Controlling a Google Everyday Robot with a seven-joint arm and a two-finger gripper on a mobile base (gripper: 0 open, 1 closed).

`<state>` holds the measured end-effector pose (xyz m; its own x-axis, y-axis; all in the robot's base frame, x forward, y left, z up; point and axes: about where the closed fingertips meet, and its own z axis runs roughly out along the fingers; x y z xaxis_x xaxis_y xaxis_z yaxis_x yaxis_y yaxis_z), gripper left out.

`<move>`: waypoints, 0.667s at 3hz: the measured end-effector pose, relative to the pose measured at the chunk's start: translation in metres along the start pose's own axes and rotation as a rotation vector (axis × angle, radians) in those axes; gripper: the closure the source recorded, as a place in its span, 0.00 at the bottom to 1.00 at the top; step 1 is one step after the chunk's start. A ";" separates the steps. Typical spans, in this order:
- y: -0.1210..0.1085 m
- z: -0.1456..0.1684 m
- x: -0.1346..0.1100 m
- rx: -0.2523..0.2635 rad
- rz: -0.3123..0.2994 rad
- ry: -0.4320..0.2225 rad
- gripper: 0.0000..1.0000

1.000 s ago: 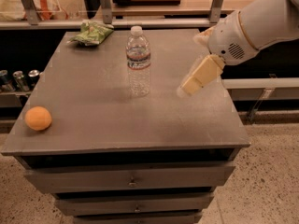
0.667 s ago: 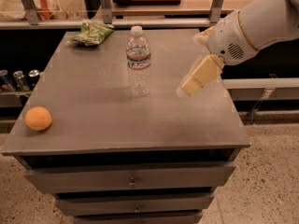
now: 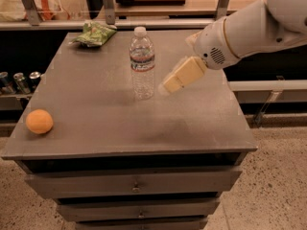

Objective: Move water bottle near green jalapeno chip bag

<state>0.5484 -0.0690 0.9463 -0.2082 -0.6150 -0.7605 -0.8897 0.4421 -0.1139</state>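
The water bottle (image 3: 142, 63) stands upright near the middle of the grey cabinet top (image 3: 96, 104); it is clear and ribbed, with a white cap and a white label. The green jalapeno chip bag (image 3: 95, 33) lies flat at the far left corner of the top, well behind and to the left of the bottle. My gripper (image 3: 169, 84), cream-coloured on a white arm, comes in from the right. It hangs just to the right of the bottle at the height of its upper half, close to it but apart from it.
An orange fruit (image 3: 39, 121) sits near the front left edge of the top. Several metal cans (image 3: 19, 80) stand on a lower shelf to the left. Drawers (image 3: 134, 186) are below the top. A shelf rail (image 3: 144, 23) runs behind.
My gripper has moved left across the cabinet top toward the water bottle. The bottle, the bag and the orange have not moved.
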 end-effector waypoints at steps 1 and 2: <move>-0.005 0.018 -0.021 0.025 0.040 -0.116 0.00; -0.013 0.040 -0.043 0.037 0.059 -0.205 0.00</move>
<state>0.5850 -0.0219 0.9552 -0.1693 -0.4437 -0.8800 -0.8620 0.4995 -0.0860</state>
